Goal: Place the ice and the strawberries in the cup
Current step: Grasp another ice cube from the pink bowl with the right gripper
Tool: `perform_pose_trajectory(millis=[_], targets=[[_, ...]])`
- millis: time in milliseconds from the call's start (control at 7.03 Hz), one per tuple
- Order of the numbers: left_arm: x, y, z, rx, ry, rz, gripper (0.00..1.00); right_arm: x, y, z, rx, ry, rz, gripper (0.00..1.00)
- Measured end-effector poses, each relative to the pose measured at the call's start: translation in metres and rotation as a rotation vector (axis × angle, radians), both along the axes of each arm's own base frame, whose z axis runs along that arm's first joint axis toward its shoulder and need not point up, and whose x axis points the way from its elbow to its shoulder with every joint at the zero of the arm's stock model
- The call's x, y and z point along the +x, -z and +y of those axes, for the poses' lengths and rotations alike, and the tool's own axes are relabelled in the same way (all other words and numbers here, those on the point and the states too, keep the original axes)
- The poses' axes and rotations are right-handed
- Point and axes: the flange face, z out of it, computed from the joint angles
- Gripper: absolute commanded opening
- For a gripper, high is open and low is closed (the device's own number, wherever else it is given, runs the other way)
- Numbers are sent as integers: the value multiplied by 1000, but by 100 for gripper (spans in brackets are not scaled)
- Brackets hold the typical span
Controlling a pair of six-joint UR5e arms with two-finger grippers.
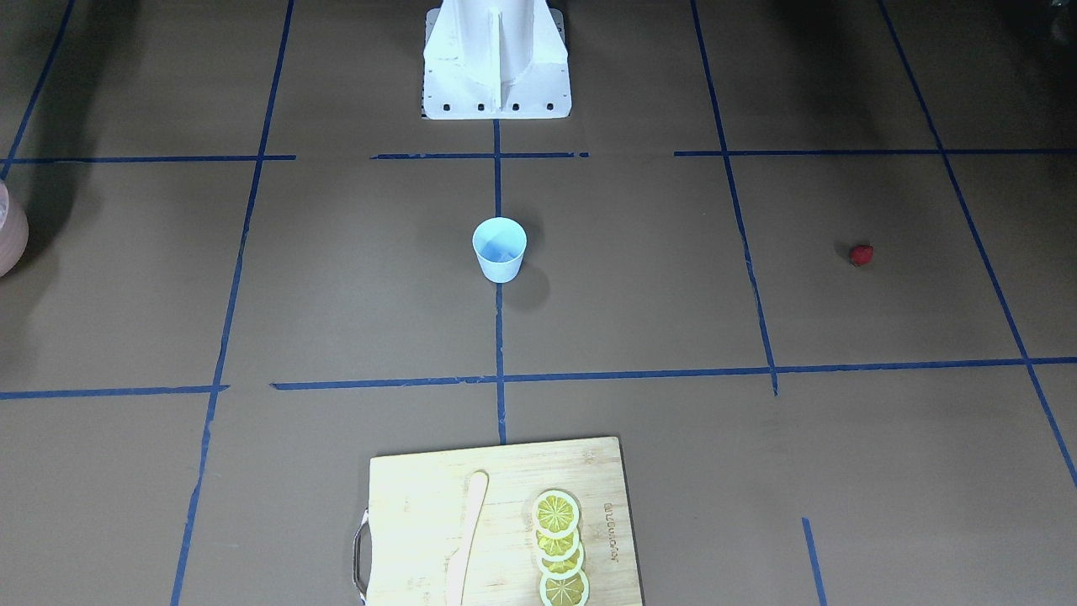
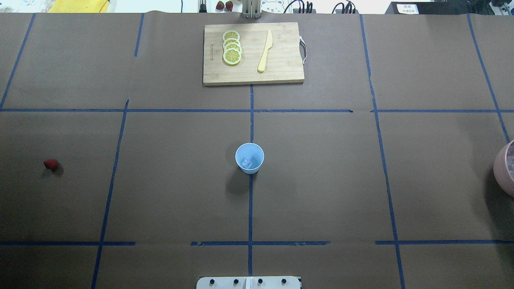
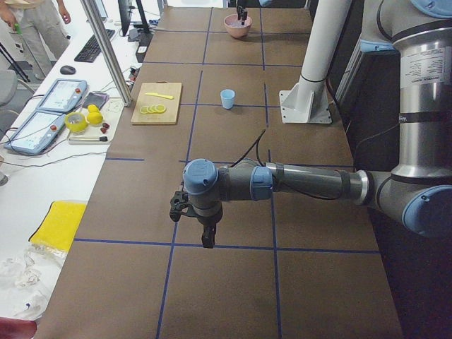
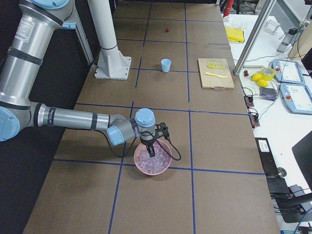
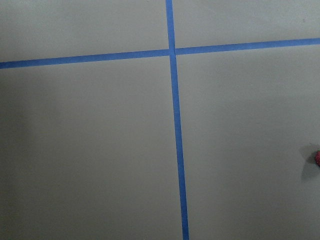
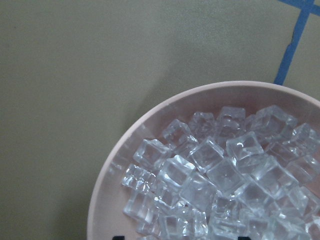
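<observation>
The pale-blue cup [image 2: 249, 157] stands upright at the table's middle with a clear ice cube [image 2: 245, 163] lying in it. One red strawberry [image 2: 51, 164] lies alone on the table's left part and shows at the right edge of the left wrist view as the strawberry [image 5: 317, 157]. My left gripper [image 3: 205, 239] hangs over bare table near it; I cannot tell whether it is open or shut. My right gripper [image 4: 151, 150] points down into the pink bowl [image 4: 153, 161] of ice [image 6: 215, 175]. Its dark fingertips [image 6: 117, 237] stand far apart, open, with nothing gripped.
A wooden cutting board [image 2: 281, 68] at the far edge holds several lemon slices [image 2: 232, 47] and a pale knife [image 2: 265, 51]. The robot's white base [image 1: 496, 59] stands at the near edge. Desks with tablets and a person lie beyond the table's far side.
</observation>
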Motion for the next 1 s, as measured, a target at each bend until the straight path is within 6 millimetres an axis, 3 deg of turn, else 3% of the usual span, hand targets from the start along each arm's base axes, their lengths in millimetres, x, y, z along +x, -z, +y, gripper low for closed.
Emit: perform_pose_trajectory(millis=[996], targets=[[0,2,-1,6,-1,0,100,1,-16,-1,-17,-7,26,74]])
